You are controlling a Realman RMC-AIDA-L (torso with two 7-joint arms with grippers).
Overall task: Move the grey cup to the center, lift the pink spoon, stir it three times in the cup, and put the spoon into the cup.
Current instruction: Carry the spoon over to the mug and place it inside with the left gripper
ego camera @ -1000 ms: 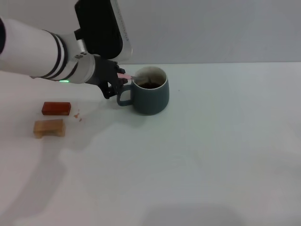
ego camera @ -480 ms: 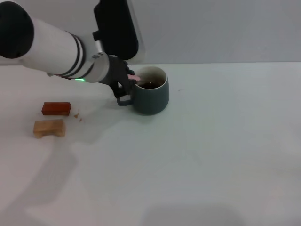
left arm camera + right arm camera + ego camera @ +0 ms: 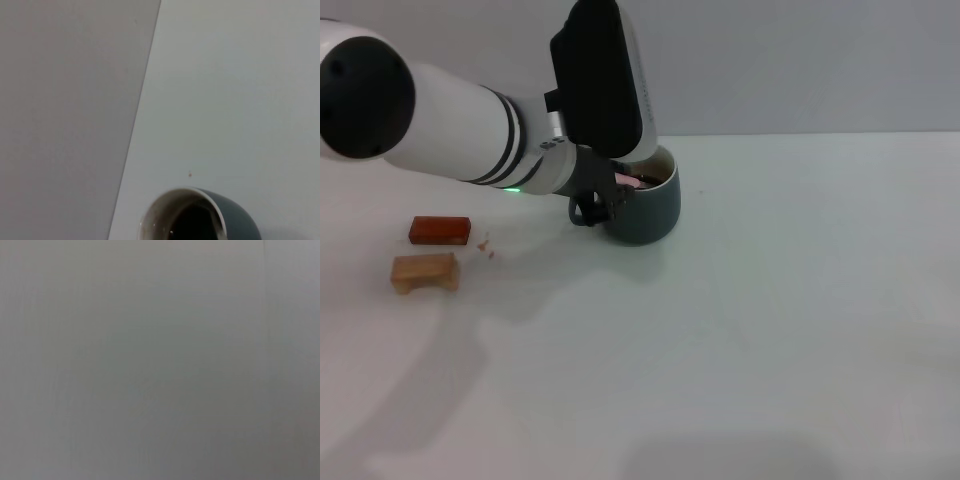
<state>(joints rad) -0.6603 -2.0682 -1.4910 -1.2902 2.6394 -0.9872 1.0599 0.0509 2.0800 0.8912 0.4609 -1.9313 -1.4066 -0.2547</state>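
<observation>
- The grey cup (image 3: 645, 205) stands upright on the white table (image 3: 770, 320), towards the far side and a little left of the middle, its loop handle pointing to the robot's left
- The left gripper (image 3: 612, 190) hangs at the cup's near-left rim, above the handle; it is clenched
- The pink spoon (image 3: 630, 181) shows as a pale pink sliver inside the rim, beside the gripper
- In the left wrist view the cup (image 3: 200, 217) holds dark liquid
- A red-brown block (image 3: 439, 230) and a tan wooden block (image 3: 424, 271) lie well to the left, near each other
</observation>
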